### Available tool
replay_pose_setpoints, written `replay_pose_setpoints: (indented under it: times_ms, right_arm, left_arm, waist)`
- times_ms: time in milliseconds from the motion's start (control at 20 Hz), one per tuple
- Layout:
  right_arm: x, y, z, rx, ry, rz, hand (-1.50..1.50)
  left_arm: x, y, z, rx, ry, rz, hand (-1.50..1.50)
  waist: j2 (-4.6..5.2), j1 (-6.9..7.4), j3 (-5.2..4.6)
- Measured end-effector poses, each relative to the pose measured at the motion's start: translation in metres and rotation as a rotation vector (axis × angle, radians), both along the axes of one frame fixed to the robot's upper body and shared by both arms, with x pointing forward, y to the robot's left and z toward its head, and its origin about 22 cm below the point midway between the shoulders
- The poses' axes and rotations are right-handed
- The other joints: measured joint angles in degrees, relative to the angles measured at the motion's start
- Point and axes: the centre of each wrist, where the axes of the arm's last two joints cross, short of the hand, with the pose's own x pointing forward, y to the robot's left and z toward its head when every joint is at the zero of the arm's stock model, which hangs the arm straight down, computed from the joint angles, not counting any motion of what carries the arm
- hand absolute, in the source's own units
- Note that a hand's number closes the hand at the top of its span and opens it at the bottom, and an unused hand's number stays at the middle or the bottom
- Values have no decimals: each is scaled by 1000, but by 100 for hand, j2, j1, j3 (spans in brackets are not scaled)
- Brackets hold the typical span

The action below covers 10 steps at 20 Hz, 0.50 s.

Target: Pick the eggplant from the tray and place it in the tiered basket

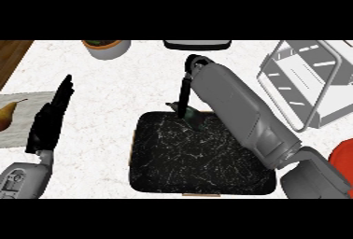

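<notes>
A black marbled tray (186, 163) lies in the middle of the counter. The eggplant (195, 118), dark and small, sits at the tray's far edge, its stem end pointing left. My right forearm crosses the tray from the lower right. My right hand (184, 93) bends down from the wrist, and its straight fingers reach onto the eggplant's top and hide part of it. The white wire tiered basket (303, 84) stands to the right of the tray, beyond the arm. My left hand (47, 119) rests open at the left, fingers up, away from the tray.
A pear (7, 115) lies on a grey mat (27, 128) at the left edge. A potted plant and a dark flat object (196, 44) stand at the back edge. Something red (342, 161) shows at the right edge. Wood flooring shows at the top left.
</notes>
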Motion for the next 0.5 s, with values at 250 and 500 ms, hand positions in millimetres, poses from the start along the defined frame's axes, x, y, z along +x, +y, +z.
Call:
replay_pose_setpoints:
  times_ms: [250,500]
  right_arm:
    - [-4,7,-2,-51,-21,48,-150]
    - [-8,6,-8,-83,-44,81,-150]
  left_arm:
    - [-4,3,-1,0,6,6,0]
    - [-7,4,-2,4,1,15,0]
  waist:
    - [-11,-20,0]
    - [-16,-33,0]
